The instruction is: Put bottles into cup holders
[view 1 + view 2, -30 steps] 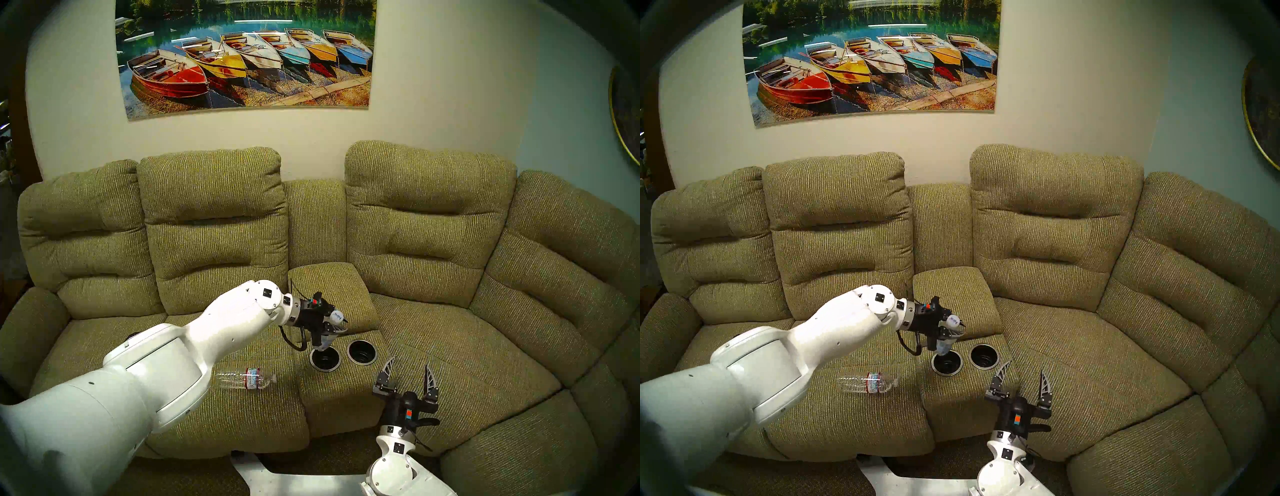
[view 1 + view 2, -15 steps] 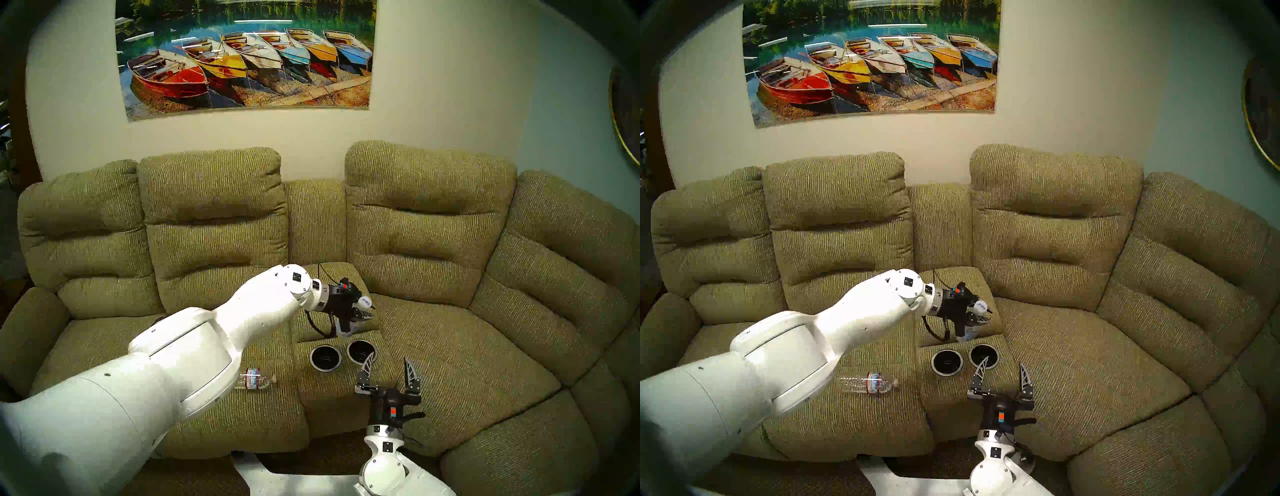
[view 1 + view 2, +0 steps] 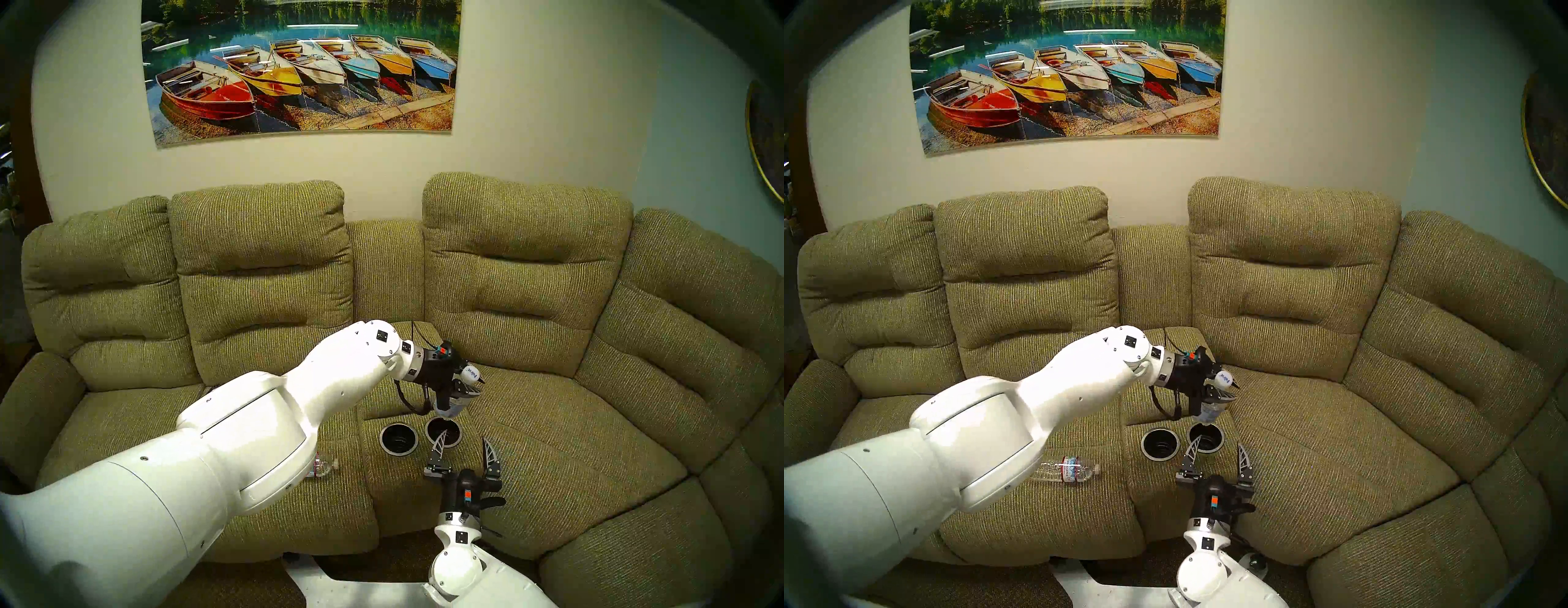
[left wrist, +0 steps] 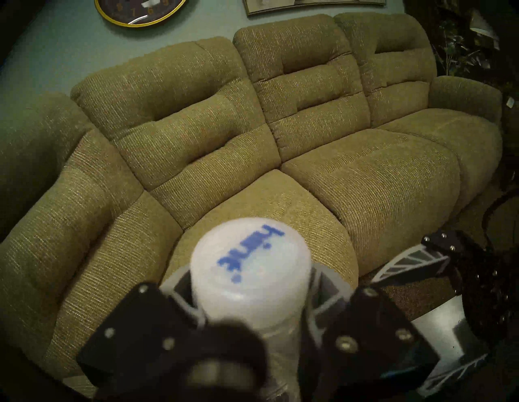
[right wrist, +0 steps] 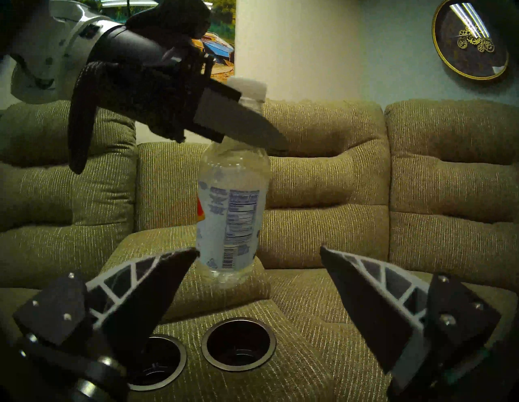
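Observation:
My left gripper (image 3: pixel 464 390) is shut on the neck of a clear bottle (image 3: pixel 450 408) with a white cap and a pale blue-white label. It holds the bottle upright, a little above the right cup holder (image 3: pixel 427 429). The right wrist view shows this bottle (image 5: pixel 233 219) hanging above and behind both cup holders (image 5: pixel 238 337). The left cup holder (image 3: pixel 382 439) is empty. The second bottle (image 3: pixel 1068 469), with a red-white-blue label, lies on its side on the left seat. My right gripper (image 3: pixel 464 439) is open and empty just in front of the right cup holder.
The cup holders sit in the front of a green sofa's centre console (image 3: pixel 403 479). The padded console lid (image 3: pixel 394 339) rises behind them. My left arm (image 3: pixel 254 429) stretches over the left seat and hides most of the lying bottle in the head left view.
My left gripper has carried the bottle from over the left cup holder, up and to the right, to over the right one. My right gripper has moved left toward the cup holders, still open.

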Robot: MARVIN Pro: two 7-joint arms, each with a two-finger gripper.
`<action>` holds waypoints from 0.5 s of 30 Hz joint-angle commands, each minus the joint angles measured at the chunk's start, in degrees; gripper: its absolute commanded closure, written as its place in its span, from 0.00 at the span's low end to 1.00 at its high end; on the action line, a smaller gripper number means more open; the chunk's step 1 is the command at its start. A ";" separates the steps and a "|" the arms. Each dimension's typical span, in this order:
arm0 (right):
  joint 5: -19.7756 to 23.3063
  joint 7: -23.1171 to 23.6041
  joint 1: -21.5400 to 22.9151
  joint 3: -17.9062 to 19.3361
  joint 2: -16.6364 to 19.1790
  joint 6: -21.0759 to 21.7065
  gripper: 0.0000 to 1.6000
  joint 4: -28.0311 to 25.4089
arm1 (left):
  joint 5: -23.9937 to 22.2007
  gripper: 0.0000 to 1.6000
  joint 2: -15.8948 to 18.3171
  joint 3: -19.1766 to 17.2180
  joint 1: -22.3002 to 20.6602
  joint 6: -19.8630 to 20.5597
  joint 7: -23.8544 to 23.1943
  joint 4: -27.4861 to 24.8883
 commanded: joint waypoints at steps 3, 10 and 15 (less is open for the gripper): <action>1.52 -3.12 5.54 -1.73 -3.12 -0.78 0.00 1.85 | -1.68 1.00 -4.21 -1.28 -1.52 -1.43 -1.59 1.79; 1.10 -6.32 8.59 -1.59 -5.63 -0.66 0.00 5.57 | -2.73 1.00 -6.12 -2.15 -1.39 -0.56 -4.10 4.44; 0.09 -9.26 10.67 -0.61 -7.63 -0.39 0.00 8.93 | -3.61 1.00 -6.83 -2.92 -1.43 -0.19 -6.69 5.68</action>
